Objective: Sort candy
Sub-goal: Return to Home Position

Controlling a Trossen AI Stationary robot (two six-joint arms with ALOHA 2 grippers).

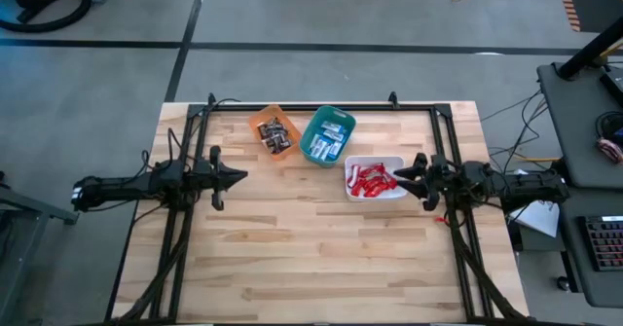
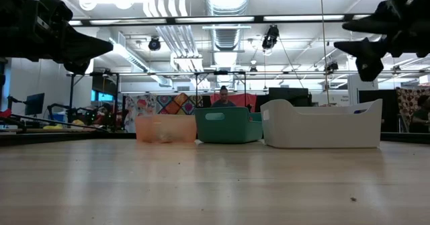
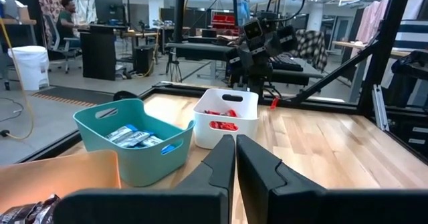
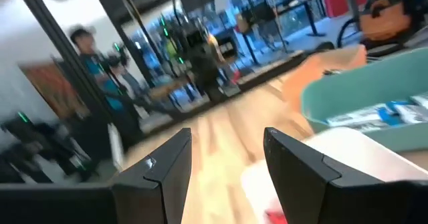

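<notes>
Three bins stand at the table's far middle: an orange bin (image 1: 274, 131) with dark-wrapped candy (image 1: 276, 137), a teal bin (image 1: 327, 135) with light blue-and-white candy (image 1: 329, 139), and a white bin (image 1: 375, 178) with red candy (image 1: 369, 180). The bins also show in the left wrist view, teal (image 3: 137, 144) and white (image 3: 225, 117). My left gripper (image 1: 241, 177) is shut and empty, held above the table left of the bins. My right gripper (image 1: 399, 177) is open and empty over the white bin's right end; the right wrist view (image 4: 224, 154) shows the gap.
The dark arm frames run along the table's left (image 1: 185, 199) and right (image 1: 458, 219) sides. Bare wooden tabletop (image 1: 311, 258) stretches across the near half. People show in the room beyond the table (image 3: 65, 13).
</notes>
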